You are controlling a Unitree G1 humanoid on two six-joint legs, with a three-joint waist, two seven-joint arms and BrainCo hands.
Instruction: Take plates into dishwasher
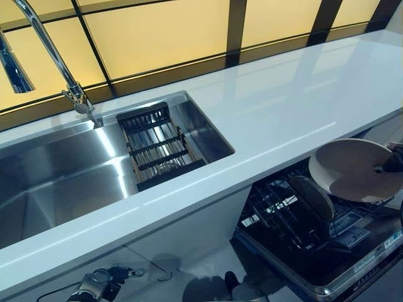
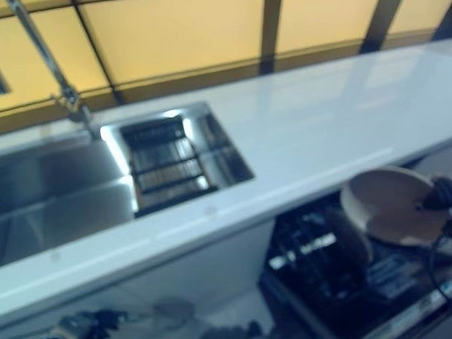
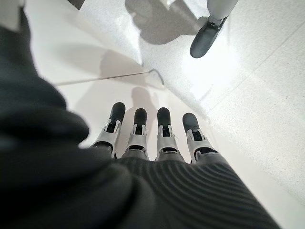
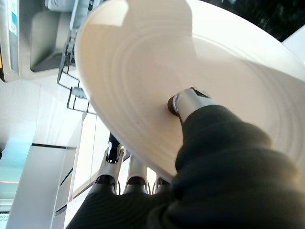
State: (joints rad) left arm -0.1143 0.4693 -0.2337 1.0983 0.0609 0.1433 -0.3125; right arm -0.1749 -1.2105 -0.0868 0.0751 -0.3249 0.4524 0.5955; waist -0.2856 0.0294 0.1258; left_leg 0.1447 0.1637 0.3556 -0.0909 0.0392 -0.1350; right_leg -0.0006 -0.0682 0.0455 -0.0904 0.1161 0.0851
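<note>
The right hand (image 4: 188, 102) pinches a cream plate (image 1: 356, 168), thumb on its face, fingers hidden beneath, above the open dishwasher's rack (image 1: 296, 220), just off the counter's (image 1: 283, 107) front edge. Another plate (image 1: 312, 196) stands in the rack, partly covered. Left hand (image 3: 147, 138) hangs low over the floor, fingers straight.

The sink (image 1: 63, 182) was brushed steel with a soft sheen, its faucet (image 1: 47, 50) polished metal. The white surface (image 1: 289, 107) looked smooth and glossy. The plate (image 1: 356, 167) was pale, matt ceramic. The dishwasher (image 1: 315, 251) rack (image 1: 277, 214) was dark coated wire.
</note>
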